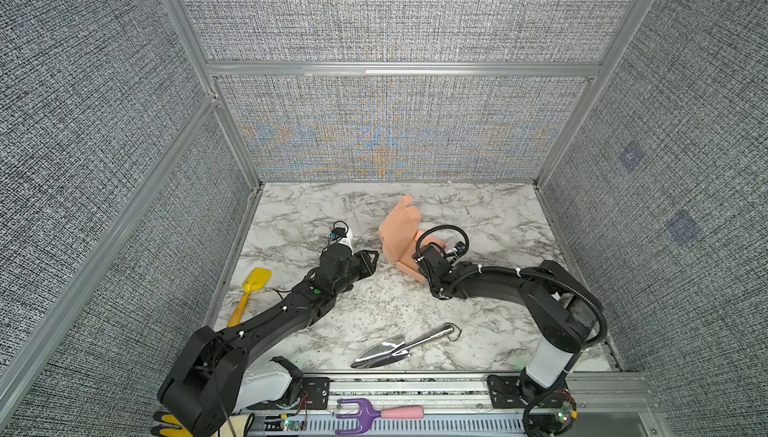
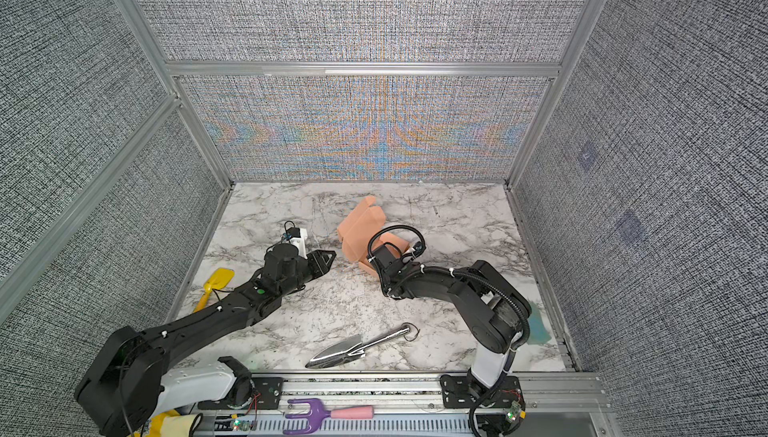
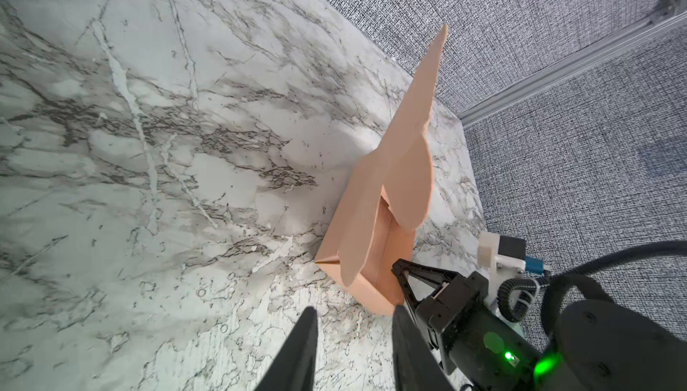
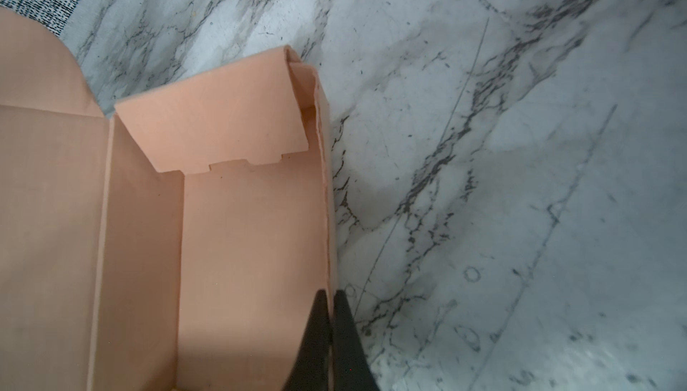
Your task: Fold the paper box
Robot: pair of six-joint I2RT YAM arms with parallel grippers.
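paper box (image 1: 400, 227) half-formed, mid-back on the marble table (image 1: 498, 214), lid flap standing up. right gripper (image 4: 330, 296) fingers pressed together, pinching the box's side wall at its rim. left gripper (image 3: 353, 314) fingers spread, nothing between them, just beside the box's corner. metal trowel (image 1: 390, 349) lies near the front edge.

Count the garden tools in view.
3: a yellow shovel at left, a metal trowel front centre, a purple fork on the front rail. More may be hidden.
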